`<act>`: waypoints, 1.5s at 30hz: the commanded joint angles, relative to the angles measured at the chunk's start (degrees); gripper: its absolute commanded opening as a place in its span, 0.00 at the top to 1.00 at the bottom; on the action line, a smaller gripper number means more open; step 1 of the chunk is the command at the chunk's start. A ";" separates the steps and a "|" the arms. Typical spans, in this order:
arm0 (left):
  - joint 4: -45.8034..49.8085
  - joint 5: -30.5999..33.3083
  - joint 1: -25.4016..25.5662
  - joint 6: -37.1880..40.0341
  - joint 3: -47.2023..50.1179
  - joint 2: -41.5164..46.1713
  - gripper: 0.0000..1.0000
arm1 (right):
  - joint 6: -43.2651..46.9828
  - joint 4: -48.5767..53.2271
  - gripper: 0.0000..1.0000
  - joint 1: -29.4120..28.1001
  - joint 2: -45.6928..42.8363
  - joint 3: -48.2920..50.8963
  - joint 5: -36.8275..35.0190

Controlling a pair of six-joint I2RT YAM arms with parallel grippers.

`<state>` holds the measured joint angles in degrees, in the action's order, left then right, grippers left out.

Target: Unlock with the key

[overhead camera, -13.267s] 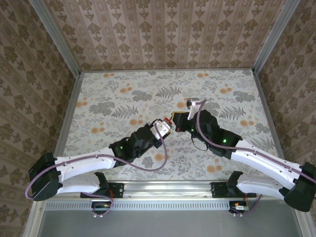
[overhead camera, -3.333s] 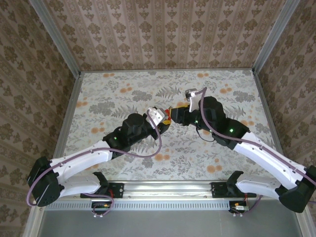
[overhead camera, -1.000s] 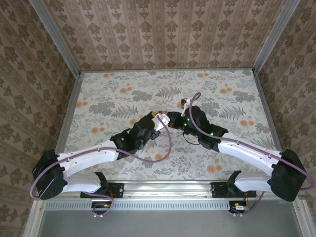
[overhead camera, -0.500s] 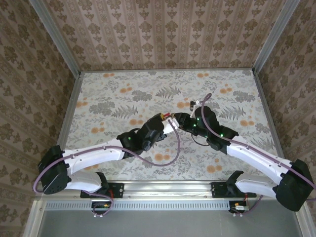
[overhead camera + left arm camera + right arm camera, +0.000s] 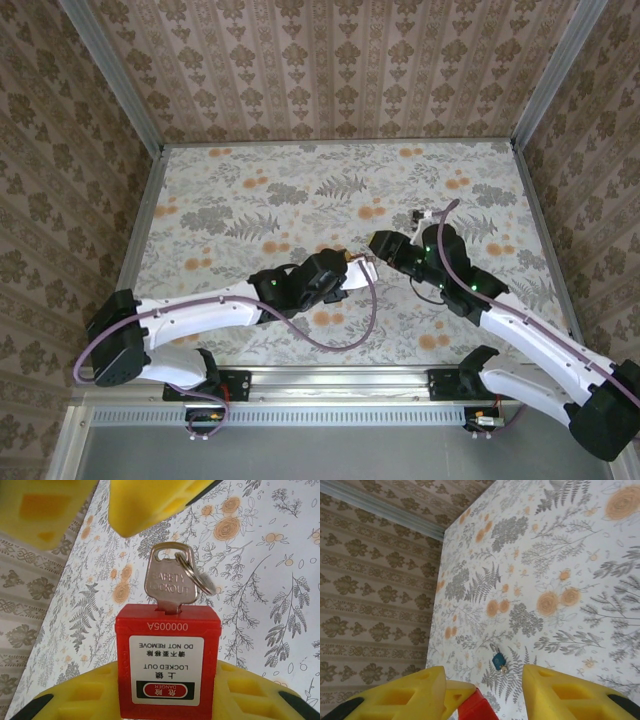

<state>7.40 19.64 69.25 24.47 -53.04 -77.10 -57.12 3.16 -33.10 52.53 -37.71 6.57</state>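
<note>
Left wrist view gives us the clearest look. The left gripper (image 5: 165,700) pinches a red padlock (image 5: 167,660) between its yellow fingers (image 5: 250,695), which are cut off by the bottom edge. The lock's shackle end lies below the frame, so we cannot tell whether it is latched or sprung. Its label reads upside down to us. A bare metal key (image 5: 170,582) stamped "SAFETY LOCKOUT" stands in the keyhole, its blade hidden inside the body. A split ring (image 5: 197,577) hangs through the key's head, and something small on that ring is too blurred to name. Beyond the key, two yellow fingers (image 5: 145,500) of the right gripper (image 5: 484,680) hang apart from it, their upper parts cut off by the frame.

From the right wrist we see that gripper's fingers spread wide with nothing clamped. One red corner of the padlock pokes up low between them, close by the left-hand finger. Whether it touches that finger we cannot tell.

Farther out, a tiny blue-teal padlock (image 5: 497,660) lies flat on the flowered table (image 5: 570,555), well apart from both grippers.

From the top camera, both arms reach to the middle of the table and the gripper tips nearly meet there. At that spot the lock and metal key are too small to pick out, mostly covered by the left gripper's head.
</note>
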 commanded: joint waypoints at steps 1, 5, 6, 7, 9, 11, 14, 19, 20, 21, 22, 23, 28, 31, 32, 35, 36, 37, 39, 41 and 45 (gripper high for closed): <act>1.14 -1.64 -0.24 -0.61 -2.27 -0.80 0.78 | 1.17 3.53 0.51 0.41 -1.20 2.12 2.41; 3.29 -3.40 -0.86 -0.74 -3.91 -1.80 0.78 | 3.33 3.02 0.42 0.67 -0.15 3.95 7.99; 4.19 -4.15 -1.09 -1.00 -4.52 -2.00 0.78 | 3.79 2.51 0.41 0.76 0.30 4.34 9.77; 5.04 -5.06 -1.37 -1.23 -4.99 -2.22 0.78 | 3.95 2.03 0.40 0.76 0.46 4.87 10.94; 6.71 -6.61 -2.05 -1.77 -6.04 -2.49 0.78 | 4.04 0.71 0.38 1.06 -0.07 6.50 12.56; 8.12 -8.09 -2.53 -2.00 -6.66 -2.53 0.78 | 4.76 -0.81 0.36 1.29 -1.13 7.75 14.28; 10.80 -12.18 -3.25 -3.14 -8.22 -2.85 0.77 | 8.32 -1.02 0.36 1.64 -1.00 7.86 16.86; 15.00 -15.88 -3.60 -3.73 -11.01 -4.82 0.75 | 9.11 -6.00 0.36 2.34 -0.49 9.16 21.28; 15.60 -16.22 -3.59 -3.89 -11.40 -5.22 0.75 | 9.11 -6.80 0.36 2.43 -0.38 9.18 21.66; 16.03 -16.83 -3.58 -3.95 -11.65 -5.59 0.75 | 9.33 -7.08 0.37 2.52 -0.03 8.85 22.62; 16.38 -17.25 -3.60 -3.99 -11.95 -5.80 0.75 | 9.62 -7.35 0.38 2.52 0.36 8.62 23.49; 16.57 -17.35 -3.60 -3.99 -12.06 -5.95 0.75 | 9.67 -7.46 0.38 2.52 0.70 8.53 23.81; 18.15 -18.85 -3.59 -3.99 -13.13 -6.48 0.74 | 10.41 -6.61 0.59 2.60 0.89 8.38 23.51; 19.92 -18.85 -3.51 -3.94 -14.00 -6.89 0.73 | 10.20 -7.32 0.68 2.60 1.21 8.43 24.16; 20.10 -18.88 -3.51 -3.90 -13.98 -6.91 0.73 | 10.31 -7.30 0.68 2.60 1.46 8.40 24.18; 21.09 -19.11 -3.34 -3.95 -14.44 -6.88 0.72 | 10.63 -7.47 0.67 2.60 2.85 8.13 25.01; 21.44 -19.24 -3.29 -3.90 -14.78 -6.97 0.72 | 10.63 -7.81 0.65 2.60 3.14 8.15 25.02; 21.91 -19.45 -3.34 -3.85 -15.03 -7.13 0.72 | 10.79 -8.25 0.63 2.65 3.48 8.27 25.35; 22.95 -19.90 -3.34 -3.73 -15.82 -7.63 0.71 | 10.79 -8.06 0.65 2.60 3.63 8.08 24.87; 23.84 -20.06 -3.25 -3.64 -16.74 -8.25 0.70 | 10.89 -8.61 0.69 2.60 3.87 7.90 25.33; 22.83 -19.28 -3.32 -3.55 -16.83 -8.28 0.65 | 10.43 -8.85 0.77 2.60 3.44 8.21 24.11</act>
<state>30.41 1.26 65.58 21.19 -67.85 -85.36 -46.74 -3.73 -30.37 56.25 -29.39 30.50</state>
